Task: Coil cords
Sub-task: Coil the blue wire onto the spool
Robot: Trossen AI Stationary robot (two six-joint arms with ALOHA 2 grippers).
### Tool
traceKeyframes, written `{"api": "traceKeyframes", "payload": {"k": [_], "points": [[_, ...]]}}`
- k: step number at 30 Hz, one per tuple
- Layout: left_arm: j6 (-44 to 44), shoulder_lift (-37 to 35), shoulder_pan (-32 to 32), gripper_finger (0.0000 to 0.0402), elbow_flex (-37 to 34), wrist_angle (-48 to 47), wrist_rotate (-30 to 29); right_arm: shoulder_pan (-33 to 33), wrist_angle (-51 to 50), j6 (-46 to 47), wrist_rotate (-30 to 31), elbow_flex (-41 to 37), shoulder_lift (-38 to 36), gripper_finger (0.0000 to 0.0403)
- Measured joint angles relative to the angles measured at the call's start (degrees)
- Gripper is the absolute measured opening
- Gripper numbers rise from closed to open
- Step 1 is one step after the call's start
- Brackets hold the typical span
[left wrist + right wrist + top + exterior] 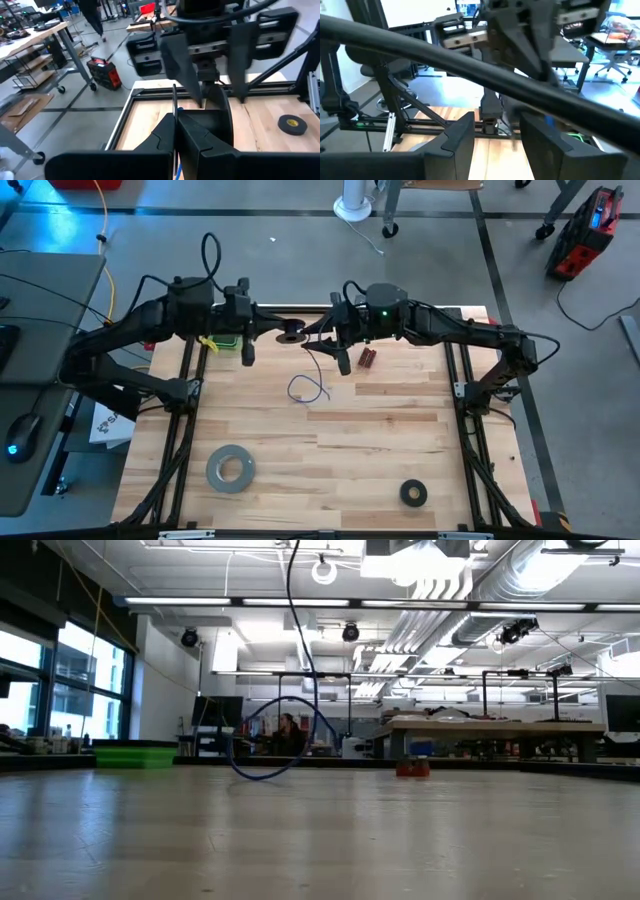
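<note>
A small black spool (291, 335) is held above the table's far middle by my left gripper (276, 336), which is shut on it. The thin blue cord (306, 388) hangs from near the spool. Its lower part hangs as a loose loop above the wood, and the loop also shows in the low view (272, 745). My right gripper (336, 346) is open just right of the spool, facing the left gripper. Its fingers stand apart in the left wrist view (215, 70). I cannot tell whether the cord touches them. My left gripper pinches a thin flange of the spool (174, 102) between its two fingers, edge-on. It comes at the spool about level from the table's left. The spool's round black body (220, 117) sticks out beyond the fingertips, and the spool is lifted clear of the table.
A large grey tape roll (231, 468) lies near the front left and a smaller black ring (414, 493) near the front right. A small reddish-brown object (367, 358) lies by the right gripper and a green item (222, 340) under the left arm. Black frame rails run along both table sides.
</note>
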Motion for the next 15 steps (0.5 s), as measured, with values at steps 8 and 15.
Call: {"api": "traceKeyframes", "payload": {"k": [8,15], "points": [[-0.68,1.21,0.28,0.0,0.0,1.57,1.92,0.3,1.25,-2.05,1.3,0.0,0.0,0.0108],[-2.04,1.54,0.25,0.001,-0.02,4.14,0.12,0.51,2.89,0.58,2.19,0.04,-0.09,0.0008]]}}
